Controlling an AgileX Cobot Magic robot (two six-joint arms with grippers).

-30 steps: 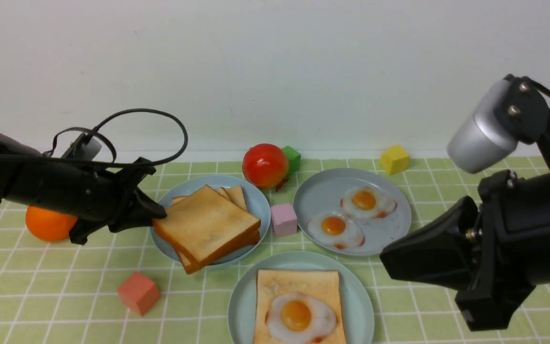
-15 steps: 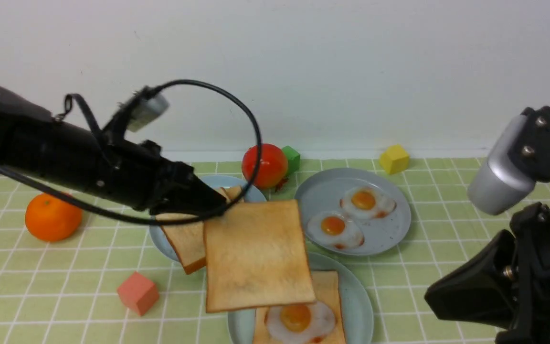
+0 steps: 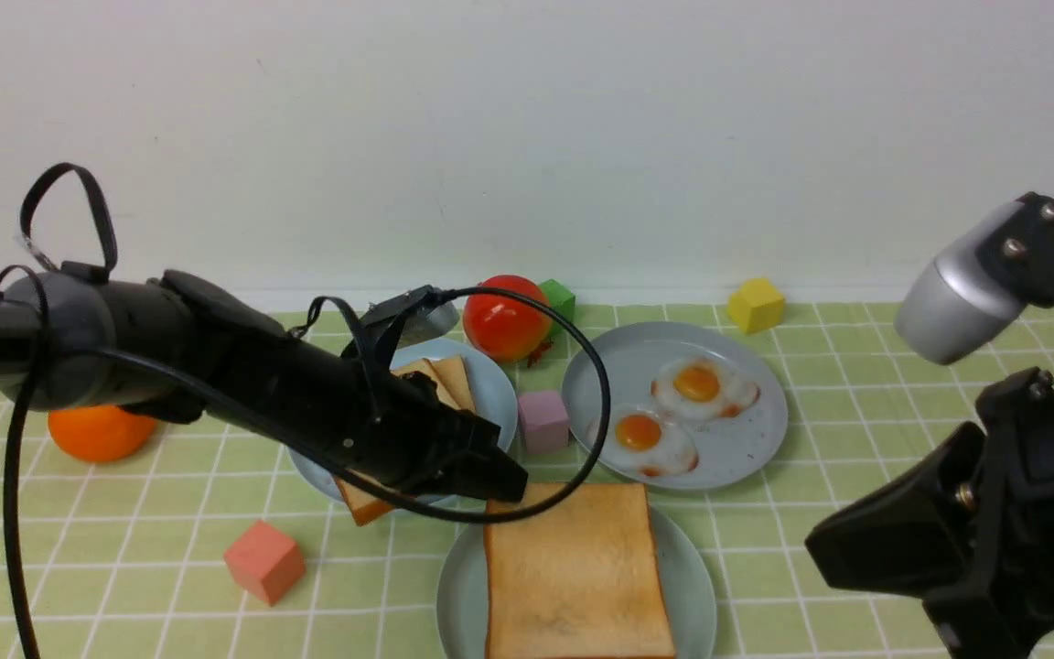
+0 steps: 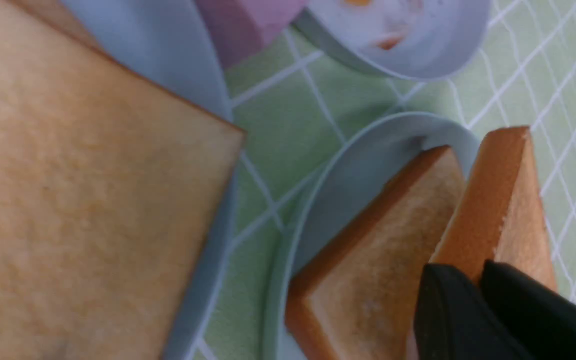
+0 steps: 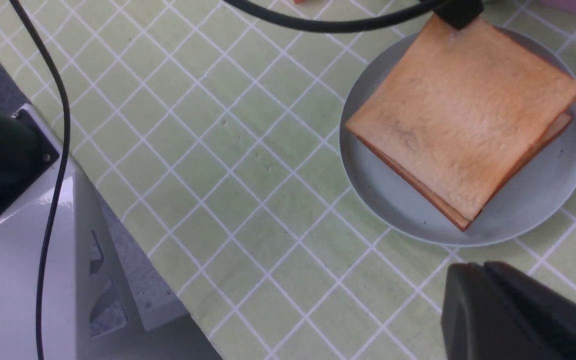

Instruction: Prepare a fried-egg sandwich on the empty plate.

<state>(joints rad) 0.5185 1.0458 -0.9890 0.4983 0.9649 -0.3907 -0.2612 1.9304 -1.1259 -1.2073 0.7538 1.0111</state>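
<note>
The sandwich (image 3: 573, 577) lies on the pale aqua plate (image 3: 693, 581) at the front centre: a top toast slice (image 5: 463, 115) over a lower slice (image 4: 383, 260). The fried egg is hidden beneath the top slice. My left gripper (image 3: 510, 490) is shut on the top slice's far left edge (image 4: 508, 200), which it holds slightly raised; in the left wrist view the gripper (image 4: 473, 272) clamps the crust. My right gripper (image 3: 815, 549) hangs at the right of the plate (image 5: 543, 200), apart from it, and in its wrist view the gripper (image 5: 473, 272) is shut on nothing.
Behind the left arm a light-blue plate (image 3: 495, 398) carries loose toast slices. A grey-blue plate (image 3: 751, 453) holds two smaller eggs. A tomato (image 3: 507, 317), pink cube (image 3: 543, 419), red cube (image 3: 263, 560), orange (image 3: 92, 437), and the left arm's cable loop (image 3: 602, 403) are nearby.
My left gripper carried a toast slice from the loose stack across and down onto the egg, covering it. The right arm drew back to the right.
</note>
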